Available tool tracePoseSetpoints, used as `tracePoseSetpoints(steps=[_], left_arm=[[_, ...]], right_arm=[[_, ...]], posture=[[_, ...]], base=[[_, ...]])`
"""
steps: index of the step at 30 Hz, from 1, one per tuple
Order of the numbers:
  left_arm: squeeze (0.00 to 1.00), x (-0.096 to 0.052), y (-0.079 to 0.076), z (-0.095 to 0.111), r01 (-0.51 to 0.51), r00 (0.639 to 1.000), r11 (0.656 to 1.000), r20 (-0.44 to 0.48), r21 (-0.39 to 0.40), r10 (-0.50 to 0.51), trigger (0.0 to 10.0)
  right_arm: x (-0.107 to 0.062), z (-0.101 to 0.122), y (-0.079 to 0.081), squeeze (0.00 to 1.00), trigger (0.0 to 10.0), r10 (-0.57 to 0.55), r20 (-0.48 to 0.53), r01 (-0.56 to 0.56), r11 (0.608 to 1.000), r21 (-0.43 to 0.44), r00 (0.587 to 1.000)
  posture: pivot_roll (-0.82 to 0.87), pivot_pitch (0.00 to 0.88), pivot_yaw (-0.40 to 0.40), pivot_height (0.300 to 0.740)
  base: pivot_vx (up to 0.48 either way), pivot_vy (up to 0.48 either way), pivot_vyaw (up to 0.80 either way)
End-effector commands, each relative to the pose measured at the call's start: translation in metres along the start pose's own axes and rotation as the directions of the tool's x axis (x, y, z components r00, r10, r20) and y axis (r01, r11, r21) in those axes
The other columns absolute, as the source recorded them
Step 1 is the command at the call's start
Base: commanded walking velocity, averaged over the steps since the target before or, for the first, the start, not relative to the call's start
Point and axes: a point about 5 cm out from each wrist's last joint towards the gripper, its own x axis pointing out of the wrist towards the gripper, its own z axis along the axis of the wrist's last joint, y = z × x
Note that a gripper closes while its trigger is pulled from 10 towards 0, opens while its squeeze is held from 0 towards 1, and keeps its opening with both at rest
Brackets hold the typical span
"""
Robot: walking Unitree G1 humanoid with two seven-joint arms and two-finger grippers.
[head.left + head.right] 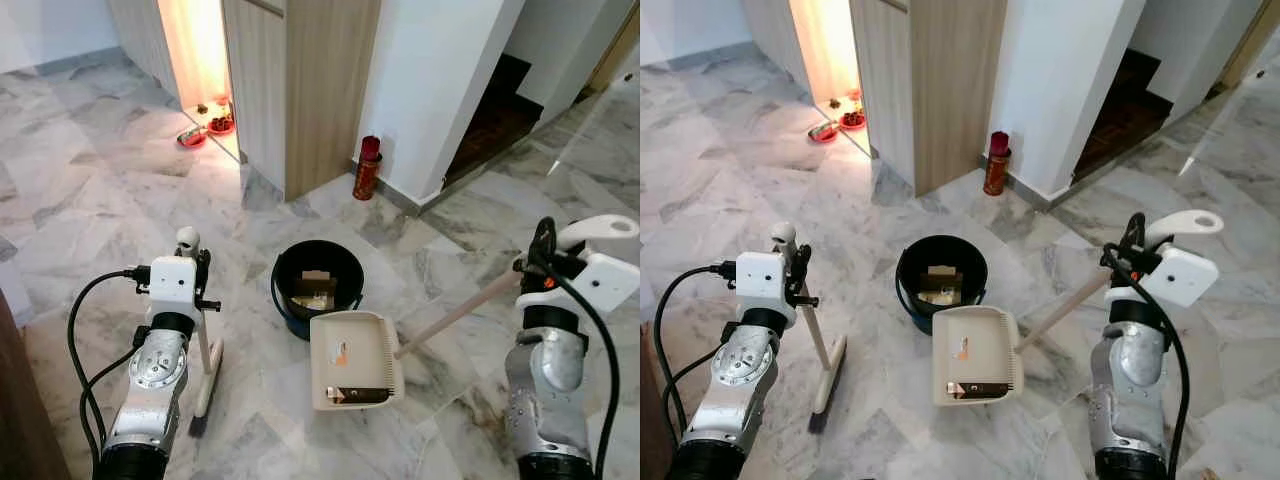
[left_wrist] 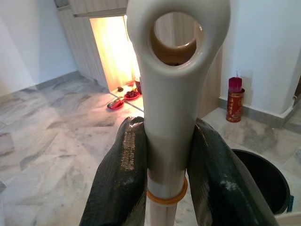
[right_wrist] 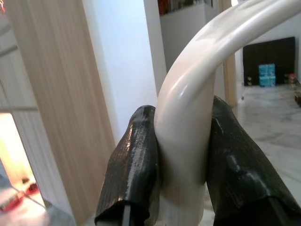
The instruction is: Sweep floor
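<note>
right gripper (image 3: 181,155): clamped on dustpan handle (image 1: 455,315); dustpan (image 1: 355,360) lies toward the left arm
left gripper (image 2: 171,160): clamped on broom (image 1: 205,370)

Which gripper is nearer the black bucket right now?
Left. The left gripper, shut on the broom handle, sits just to the left of the black bucket; the right gripper, holding the dustpan handle, is farther off.

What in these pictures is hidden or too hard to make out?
- Bucket contents: pale scraps, too small to identify, eye views.
- Broom bristles: tiny, partly behind the left arm.
- Red dishes by the lit doorway: too small.
- Dustpan handle end: hidden inside the right pincer.
</note>
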Motion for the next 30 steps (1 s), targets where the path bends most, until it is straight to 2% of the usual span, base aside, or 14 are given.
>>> tracePoseSetpoints(steps=[1,9,16,24,30], left_arm=[[0.0,0.002,-0.004,0.009,0.024,0.998,1.0,0.054,0.007,-0.025,10.0],[0.0,0.003,-0.006,0.009,0.026,0.998,1.0,0.058,0.005,-0.026,10.0],[0.0,0.004,-0.008,0.012,0.033,0.997,0.999,0.07,0.006,-0.033,10.0],[0.0,0.004,-0.009,0.012,0.035,0.997,0.999,0.069,0.007,-0.035,10.0],[0.0,0.004,-0.012,0.013,0.055,0.996,0.998,0.074,0.02,-0.056,10.0]], right_arm=[[0.008,0.025,0.001,0.0,10.0,-0.001,0.091,-0.006,0.998,0.069,0.996],[0.014,0.045,0.009,0.0,10.0,0.021,0.144,-0.035,0.995,0.098,0.989],[0.02,0.065,0.029,0.0,10.0,0.052,0.25,-0.065,0.997,0.047,0.967],[0.024,0.072,0.037,0.0,10.0,0.06,0.269,-0.081,0.994,0.069,0.961],[0.023,0.068,0.041,0.0,10.0,0.063,0.256,-0.086,0.993,0.081,0.964]], posture=[[0.2,0.082,-0.075,0.74],[0.2,0.084,-0.075,0.74],[0.2,0.083,-0.073,0.74],[0.2,0.086,-0.078,0.74],[0.2,0.085,-0.077,0.74]], base=[[0.0,0.0,0.0],[0.0,0.0,0.0],[0.0,0.0,0.0],[0.0,0.0,0.0],[0.31,0.0,0.0]])
